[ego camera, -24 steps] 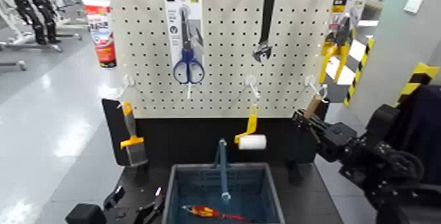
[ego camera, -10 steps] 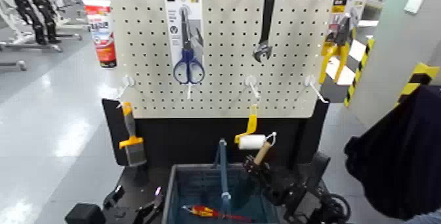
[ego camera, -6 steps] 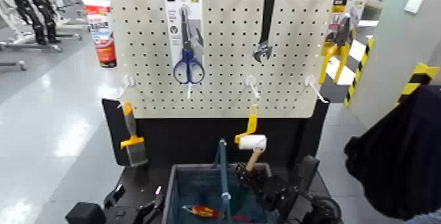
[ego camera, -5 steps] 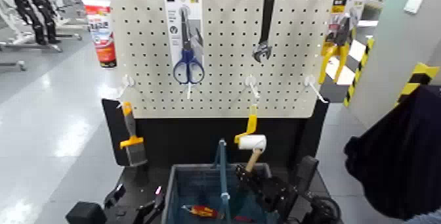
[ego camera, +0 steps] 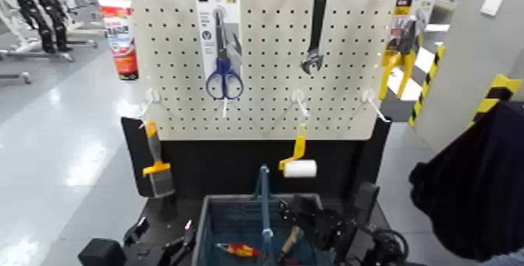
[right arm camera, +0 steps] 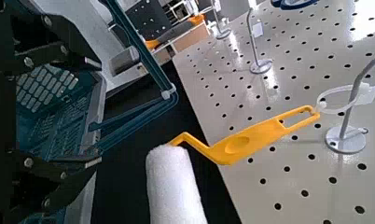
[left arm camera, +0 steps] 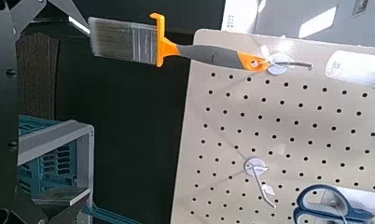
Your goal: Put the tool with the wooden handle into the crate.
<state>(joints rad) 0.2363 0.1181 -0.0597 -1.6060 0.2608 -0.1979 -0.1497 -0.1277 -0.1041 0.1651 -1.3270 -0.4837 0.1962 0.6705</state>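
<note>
The right tool (right arm camera: pixel 98 113) stands half open and empty above the crate (ego camera: pixel 221 199). Inside lies the wooden handle (ego camera: pixel 291 239), so placing looks done; only backing away seems left. The left tool (ego camera: pixel 165 234) waits beside the crate, open.

Bright, even indoor light — white glare lies on the floor (ego camera: pixel 47 152) at the left of the head view, while the crate (ego camera: pixel 204 230) sits dimmer; in the right wrist view, the roller (right arm camera: pixel 174 182) shows pale — nearly featureless.
</note>
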